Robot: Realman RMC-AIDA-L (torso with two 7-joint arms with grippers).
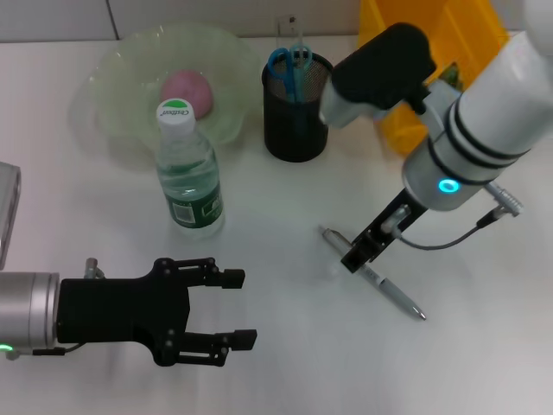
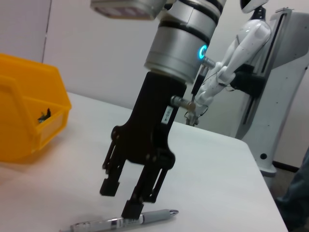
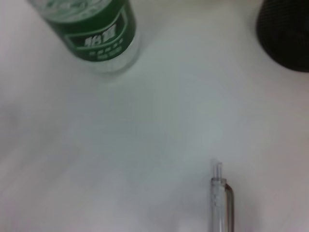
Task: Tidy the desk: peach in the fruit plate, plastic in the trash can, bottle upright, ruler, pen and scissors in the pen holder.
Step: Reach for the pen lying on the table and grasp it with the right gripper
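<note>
A pink peach [image 1: 186, 89] lies in the pale green fruit plate [image 1: 121, 78] at the back left. In front of it the clear bottle [image 1: 188, 173] [image 3: 96, 34] with a green label stands upright. Blue-handled scissors [image 1: 289, 62] stick out of the black mesh pen holder [image 1: 296, 108] [image 3: 285, 34]. A silver pen [image 1: 384, 285] [image 2: 125, 222] [image 3: 222, 203] lies flat on the table. My right gripper [image 1: 354, 255] [image 2: 120, 198] is open and low over the pen, one fingertip [image 2: 133, 209] at its barrel. My left gripper [image 1: 238, 309] rests open at the front left. A clear ruler stands in the pen holder too. Plastic is out of view.
A yellow bin [image 1: 432, 52] [image 2: 29, 121] stands at the back right behind the right arm, with a small dark thing inside. A grey part of my left arm shows at the picture's left edge. Another robot [image 2: 251, 58] stands beyond the table's right side.
</note>
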